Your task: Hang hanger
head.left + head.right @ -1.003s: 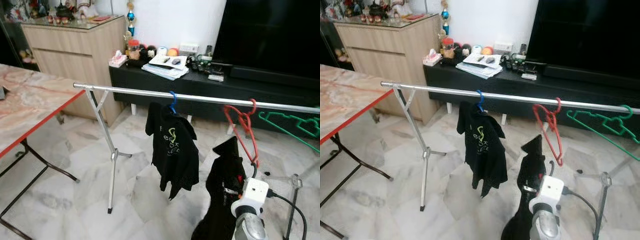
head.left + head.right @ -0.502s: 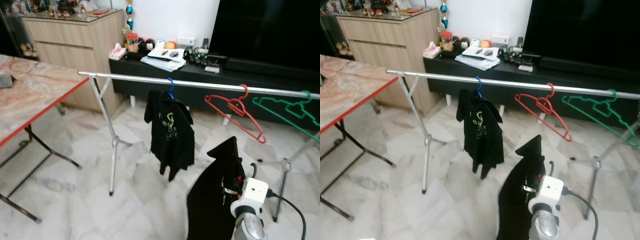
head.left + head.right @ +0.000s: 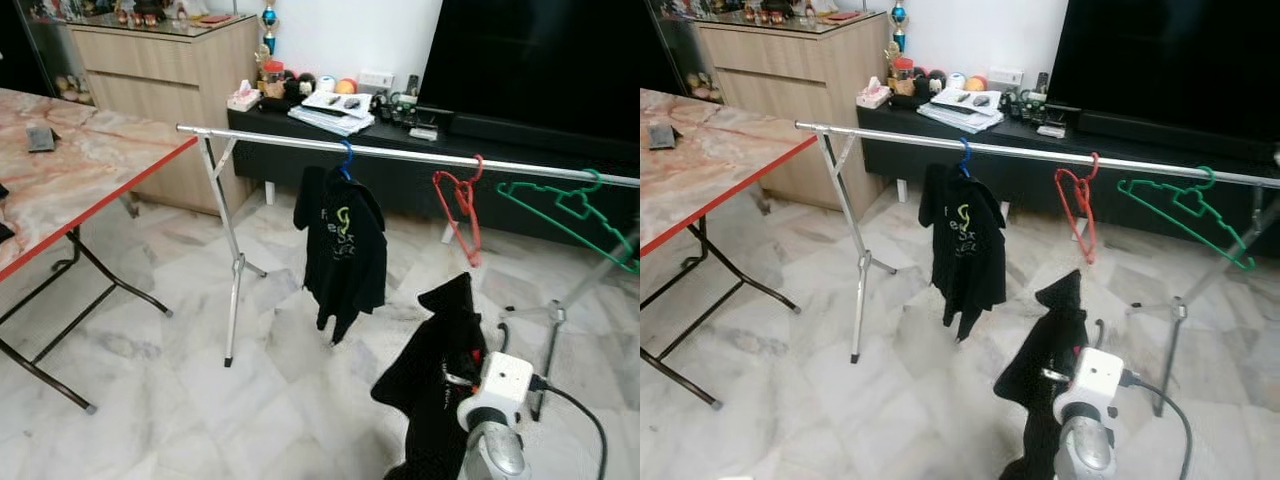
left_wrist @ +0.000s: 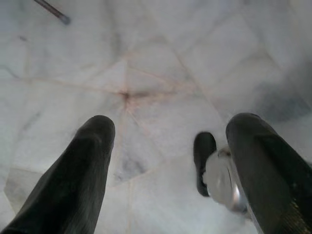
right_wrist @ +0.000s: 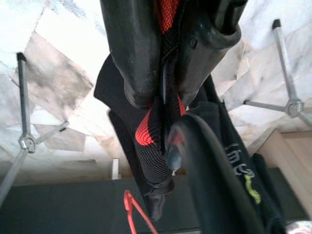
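Observation:
A silver clothes rail (image 3: 400, 155) runs across the room on folding legs. A black T-shirt (image 3: 343, 245) hangs from it on a blue hanger (image 3: 346, 160). To its right an empty red hanger (image 3: 460, 205) and an empty green hanger (image 3: 575, 205) hang on the rail. My right arm (image 3: 495, 420) rises at the bottom right, below the rail. Its gripper (image 5: 165, 92) is shut on a black garment with red trim (image 3: 435, 370), which droops toward the floor. My left gripper (image 4: 168, 161) hangs open over the marble floor.
A marble-topped table with a red edge (image 3: 60, 190) stands at the left. A wooden cabinet (image 3: 150, 70), a black TV bench (image 3: 300, 150) with clutter and a large TV (image 3: 540, 60) line the back wall. The rack's legs (image 3: 232, 300) (image 3: 545, 350) stand on the floor.
The camera has pulled back, so the rail and table look farther away. The red hanger has swung from broadside to nearly edge-on. The black garment stays in my right gripper.

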Controlling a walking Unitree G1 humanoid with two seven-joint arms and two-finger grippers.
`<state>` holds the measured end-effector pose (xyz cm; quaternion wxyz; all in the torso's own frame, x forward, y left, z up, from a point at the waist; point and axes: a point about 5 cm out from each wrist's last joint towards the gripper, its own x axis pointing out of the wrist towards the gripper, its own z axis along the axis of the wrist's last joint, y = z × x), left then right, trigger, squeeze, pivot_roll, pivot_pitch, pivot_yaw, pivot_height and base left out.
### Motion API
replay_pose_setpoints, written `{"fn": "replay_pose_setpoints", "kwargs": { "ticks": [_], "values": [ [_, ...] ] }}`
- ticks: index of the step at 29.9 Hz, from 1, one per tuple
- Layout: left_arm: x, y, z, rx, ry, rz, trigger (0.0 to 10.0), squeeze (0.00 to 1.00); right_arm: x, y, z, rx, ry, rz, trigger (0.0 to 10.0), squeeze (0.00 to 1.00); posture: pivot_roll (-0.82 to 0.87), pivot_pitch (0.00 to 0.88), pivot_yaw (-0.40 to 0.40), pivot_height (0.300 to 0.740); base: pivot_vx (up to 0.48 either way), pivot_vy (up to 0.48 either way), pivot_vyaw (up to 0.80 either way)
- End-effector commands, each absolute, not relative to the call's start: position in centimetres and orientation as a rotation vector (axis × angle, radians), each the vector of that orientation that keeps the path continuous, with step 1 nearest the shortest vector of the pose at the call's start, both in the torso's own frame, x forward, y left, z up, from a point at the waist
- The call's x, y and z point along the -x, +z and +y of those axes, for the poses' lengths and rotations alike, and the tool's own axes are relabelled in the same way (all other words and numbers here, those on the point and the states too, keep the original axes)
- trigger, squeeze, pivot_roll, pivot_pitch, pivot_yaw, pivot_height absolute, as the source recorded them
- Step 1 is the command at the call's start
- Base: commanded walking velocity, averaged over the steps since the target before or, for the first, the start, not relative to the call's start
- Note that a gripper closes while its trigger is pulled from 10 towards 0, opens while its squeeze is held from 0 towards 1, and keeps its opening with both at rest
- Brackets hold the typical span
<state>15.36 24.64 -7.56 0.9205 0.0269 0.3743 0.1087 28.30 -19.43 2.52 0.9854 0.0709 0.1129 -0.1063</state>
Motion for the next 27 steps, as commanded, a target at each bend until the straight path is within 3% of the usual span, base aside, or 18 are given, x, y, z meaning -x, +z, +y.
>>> {"fn": "replay_pose_setpoints", "kwargs": {
  "ticks": [1, 9, 27],
  "values": [
    [-14.56, -8.11, 24.01, -0.046, 0.216, 0.801, 10.0, 0.0, -28.76, 3.02, -19.79, -0.122, -0.216, 0.213, 10.0, 0.0, 0.12, 0.011, -0.043, 0.74, -0.266, 0.0, 0.0],
    [-14.57, -8.1, 23.98, -0.048, 0.216, 0.799, 10.0, 0.0, -28.75, 2.8, -20.01, -0.13, -0.235, 0.23, 10.0, 0.0, 0.12, 0.006, -0.043, 0.74, -0.269, 0.0, 0.0],
    [-14.3, -8.12, 24.28, -0.066, 0.22, 0.805, 10.0, 0.0, -28.76, 2.26, -20.28, -0.103, -0.26, 0.275, 10.0, 0.0, 0.13, 0.036, -0.037, 0.74, 0.0, 0.0, 0.0]
  ]
}}
